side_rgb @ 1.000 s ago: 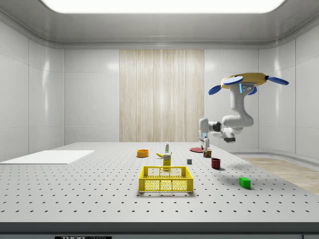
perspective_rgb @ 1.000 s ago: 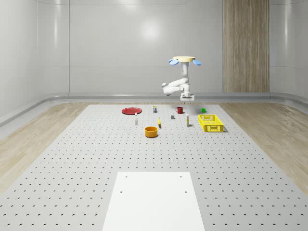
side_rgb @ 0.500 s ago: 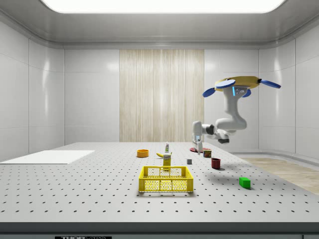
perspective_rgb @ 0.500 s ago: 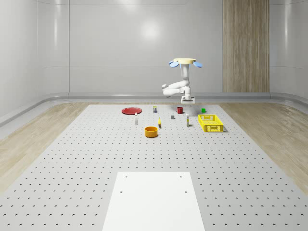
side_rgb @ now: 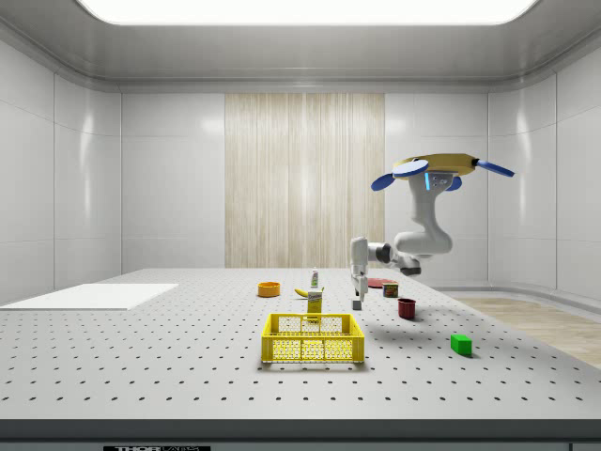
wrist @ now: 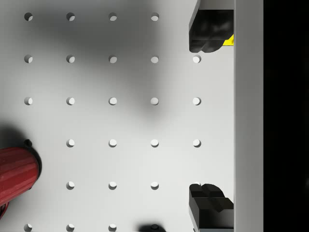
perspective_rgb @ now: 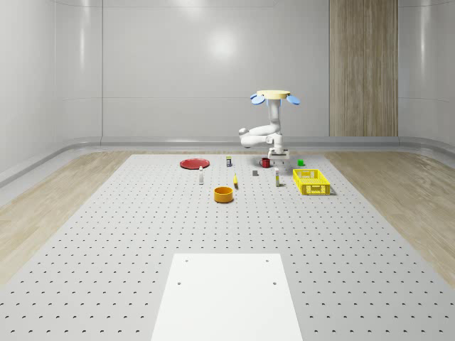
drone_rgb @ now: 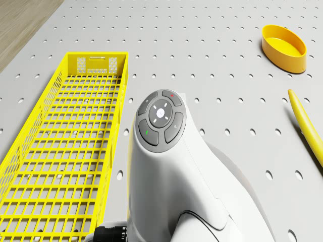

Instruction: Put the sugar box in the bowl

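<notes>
**Holdings on the table, listed from the near edge of the whole-scene view to the far edge.**

1. Sheet [perspective_rgb: 227, 295]: white, flat, at the near edge. It has no apparent part in the task.
2. Bowl [perspective_rgb: 224, 194]: orange, mouth up, nothing in it. This is the destination, and it stands open on all sides, so a drop from above looks unobstructed.
3. Crate [perspective_rgb: 311, 181]: yellow mesh, on the whole-scene view's right of the box.
4. Sugar box [perspective_rgb: 276, 177]: upright on the table, just beside the crate. It lies between the crate and the banana [perspective_rgb: 235, 182], and well apart from the bowl. It is not yet lifted. Standing on end, it offers its narrow faces to a grasp from above.
5. Bottle [perspective_rgb: 201, 175]: small, upright, beyond the bowl.
6. Grey cube [perspective_rgb: 255, 172].
7. Gripper [side_rgb: 357, 295]: points straight down, low over the table and a little beyond the box, touching nothing.
   - In the wrist view the fingertips [wrist: 208, 34] stand spread wide with bare table between them.
   - Nothing is held.
   - The wide spread probably serves to span the box once the gripper is lined up over it.
8. Mug [perspective_rgb: 265, 162], can [perspective_rgb: 228, 161], green cube [perspective_rgb: 300, 163] and plate [perspective_rgb: 193, 163]: the far row.
9. Drone [perspective_rgb: 274, 94]: hovers over the far row, near the mug. Its arm is folded forward and down, so the gripper hangs ahead of the body.
</notes>
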Available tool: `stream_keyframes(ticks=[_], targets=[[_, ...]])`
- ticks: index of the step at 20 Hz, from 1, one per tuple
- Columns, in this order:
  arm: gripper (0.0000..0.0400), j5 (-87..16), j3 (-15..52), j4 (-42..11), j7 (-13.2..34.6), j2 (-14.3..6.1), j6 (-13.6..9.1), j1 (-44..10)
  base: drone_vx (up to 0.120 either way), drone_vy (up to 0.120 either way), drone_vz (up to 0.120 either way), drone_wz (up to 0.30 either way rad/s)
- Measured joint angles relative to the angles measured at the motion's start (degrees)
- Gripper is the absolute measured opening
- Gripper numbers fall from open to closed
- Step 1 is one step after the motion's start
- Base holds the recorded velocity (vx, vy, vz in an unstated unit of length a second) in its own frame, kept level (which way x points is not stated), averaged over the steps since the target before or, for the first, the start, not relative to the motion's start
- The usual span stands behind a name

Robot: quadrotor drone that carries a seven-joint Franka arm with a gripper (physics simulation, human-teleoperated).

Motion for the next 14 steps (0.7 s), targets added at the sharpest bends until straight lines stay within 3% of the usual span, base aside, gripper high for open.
stream_keyframes(ticks=[2, 5, 8, 14], targets=[[0.0400, 0.22, 0.12, 0.03, 0.12, -0.46, 0.43, -0.13, 0.120, -0.120, 0.000, 0.000], [0.0400, 0.55, 0.28, 0.07, 0.30, -1.14, 1.06, -0.32, 0.120, 0.000, 0.000, 0.000], [0.0400, 0.86, 0.44, 0.11, 0.46, -1.80, 1.67, -0.50, 0.120, -0.107, 0.000, 0.000], [0.0400, 1.45, 0.72, 0.18, 0.77, -3.06, 2.84, -0.84, 0.120, -0.020, 0.000, 0.000]])
